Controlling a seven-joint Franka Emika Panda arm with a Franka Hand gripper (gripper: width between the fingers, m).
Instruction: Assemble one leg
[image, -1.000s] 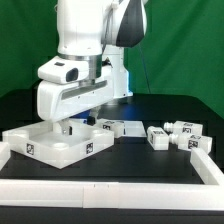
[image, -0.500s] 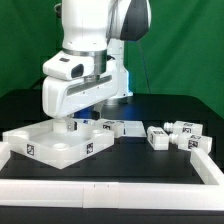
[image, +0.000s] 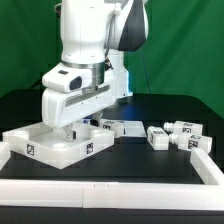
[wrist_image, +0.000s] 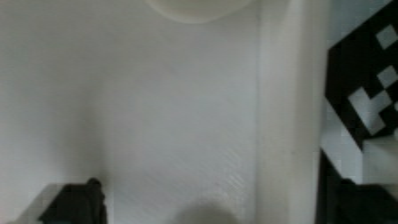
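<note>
The tool (image: 70, 127) hangs low over the large white square plastic tray (image: 60, 152); it is released, not clenched.

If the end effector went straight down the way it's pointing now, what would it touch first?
Probably the white tray: the end effector hangs just above it, and the wrist view shows its white surface close ahead. Gap unclear.

the legs (image: 158, 137) look smooth white plastic, the table (image: 175, 105) matt black.
</note>
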